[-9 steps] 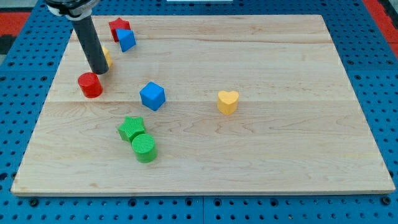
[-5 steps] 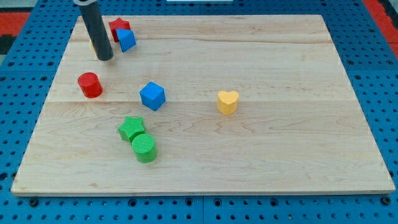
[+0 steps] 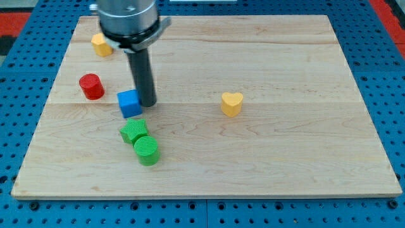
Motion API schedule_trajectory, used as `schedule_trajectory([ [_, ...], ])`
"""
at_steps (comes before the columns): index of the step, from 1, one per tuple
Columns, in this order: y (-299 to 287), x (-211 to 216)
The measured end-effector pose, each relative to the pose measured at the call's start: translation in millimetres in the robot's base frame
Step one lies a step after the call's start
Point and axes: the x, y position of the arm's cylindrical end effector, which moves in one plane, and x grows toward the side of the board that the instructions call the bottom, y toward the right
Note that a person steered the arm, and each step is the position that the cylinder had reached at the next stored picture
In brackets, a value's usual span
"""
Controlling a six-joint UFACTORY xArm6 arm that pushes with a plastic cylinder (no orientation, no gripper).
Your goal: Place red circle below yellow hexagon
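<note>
The red circle (image 3: 92,87) lies near the board's left edge. The yellow hexagon (image 3: 100,45) sits above it, slightly to the right, with a gap between them. My tip (image 3: 147,103) rests on the board well to the right of the red circle, against the right side of a blue cube (image 3: 129,103). The rod rises from there toward the view's top.
A green star (image 3: 133,131) and a green circle (image 3: 147,151) sit together below the blue cube. A yellow heart (image 3: 231,103) lies right of centre. The wooden board (image 3: 285,158) rests on a blue pegboard. The arm's body covers the board's top-left area.
My tip moved from beside the yellow hexagon down and right to the blue cube, which has slid left. The red star and the other blue block are now hidden behind the arm.
</note>
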Motion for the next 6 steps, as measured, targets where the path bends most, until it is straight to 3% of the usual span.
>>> schedule_trajectory([
  [3, -50.1, 32.1],
  [6, -116.4, -4.0],
])
